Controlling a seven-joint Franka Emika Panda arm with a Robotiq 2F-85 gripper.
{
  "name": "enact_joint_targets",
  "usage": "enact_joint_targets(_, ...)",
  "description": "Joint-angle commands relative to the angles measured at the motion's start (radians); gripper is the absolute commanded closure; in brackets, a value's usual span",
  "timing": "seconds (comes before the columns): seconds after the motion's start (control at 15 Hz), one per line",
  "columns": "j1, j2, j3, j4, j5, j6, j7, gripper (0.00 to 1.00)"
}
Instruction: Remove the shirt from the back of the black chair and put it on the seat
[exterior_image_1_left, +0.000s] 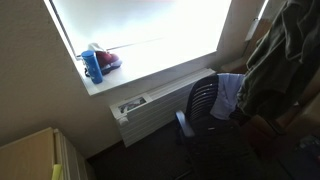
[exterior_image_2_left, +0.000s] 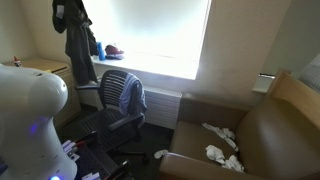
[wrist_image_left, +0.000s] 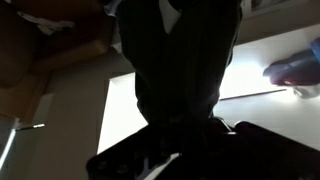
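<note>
The black chair stands by the radiator under the window, and it also shows in an exterior view. A blue-grey shirt hangs over its backrest, also visible in an exterior view. The seat is bare. In the wrist view my gripper is only a black silhouette at the bottom. It holds a dark hanging garment against the bright window. The jaws are shut on the garment. I cannot make out the gripper in either exterior view.
A dark garment hangs from my gripper beside the chair. A blue bottle and a red item sit on the window sill. A radiator runs below it. A brown armchair holds white cloths. My white base is near the camera.
</note>
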Motion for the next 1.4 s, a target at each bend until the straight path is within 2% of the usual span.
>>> enact_joint_targets(0.0, -0.087, -0.05, -0.023, -0.179, 0.108, 0.037, -0.067, 0.99)
enact_joint_targets(0.2, -0.147, -0.03, -0.02, -0.331, 0.104, 0.205, -0.05, 0.99)
enact_joint_targets(0.33, -0.188, 0.005, -0.016, -0.431, 0.065, 0.366, -0.003, 0.99)
enact_joint_targets(0.4, -0.151, 0.035, -0.062, -0.466, 0.044, 0.443, 0.031, 0.99)
enact_joint_targets(0.47, -0.158, 0.06, -0.067, -0.506, 0.025, 0.527, 0.063, 0.99)
enact_joint_targets(0.53, -0.224, 0.085, -0.029, -0.55, 0.006, 0.608, 0.092, 0.99)
enact_joint_targets(0.6, -0.238, 0.122, -0.036, -0.584, -0.027, 0.678, 0.133, 0.7)
enact_joint_targets(0.67, -0.216, 0.085, -0.025, -0.521, 0.021, 0.564, 0.077, 0.94)
enact_joint_targets(0.8, -0.232, 0.133, -0.037, -0.569, -0.013, 0.65, 0.116, 0.81)
enact_joint_targets(0.93, -0.235, 0.145, -0.04, -0.571, -0.017, 0.664, 0.12, 0.7)
enact_joint_targets(1.33, -0.236, 0.134, -0.034, -0.57, -0.017, 0.664, 0.12, 0.7)
